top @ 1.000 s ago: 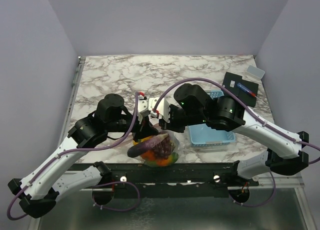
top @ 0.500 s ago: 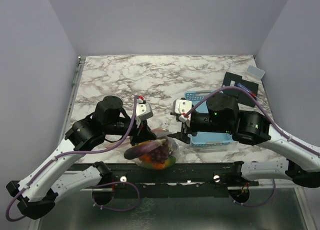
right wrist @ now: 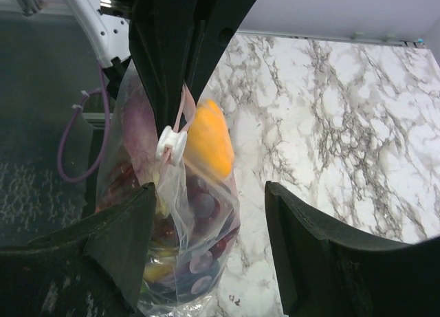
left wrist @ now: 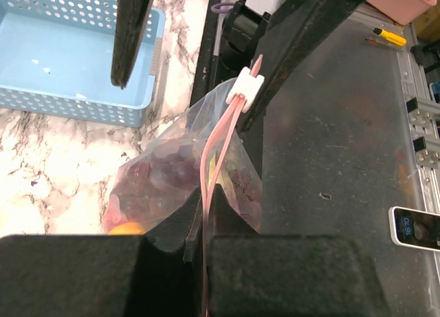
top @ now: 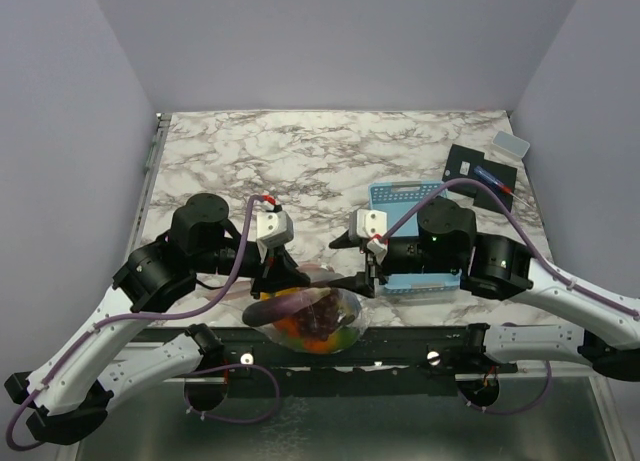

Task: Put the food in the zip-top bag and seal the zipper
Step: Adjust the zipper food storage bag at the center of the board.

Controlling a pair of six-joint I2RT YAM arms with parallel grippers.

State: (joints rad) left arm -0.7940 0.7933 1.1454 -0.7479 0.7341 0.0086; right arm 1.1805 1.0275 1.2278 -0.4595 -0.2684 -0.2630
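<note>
Between plain lilac walls (top: pixel 330 41), the marble-patterned table (top: pixel 300 151) has the zip-top bag (top: pixel 347 309) at its near edge, with the food (left wrist: pixel 165 176) already inside. The left gripper (left wrist: pixel 205 208) is clamped on one end of the zipper (left wrist: pixel 218 135). The right gripper (right wrist: pixel 210 192) is spread wide and touches nothing, with the bag just ahead of it. Sealing looks unfinished, since the strip's two sides gape. Next, those fingers should pinch the white slider (left wrist: pixel 245 91) and draw it along.

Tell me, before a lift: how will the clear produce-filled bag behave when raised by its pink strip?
Probably floppy: the clear crinkly plastic bag wrinkles and sags under its pinkish-red zipper strip. Likely bottom-heavy and apt to swing, as toy produce bulges low.
</note>
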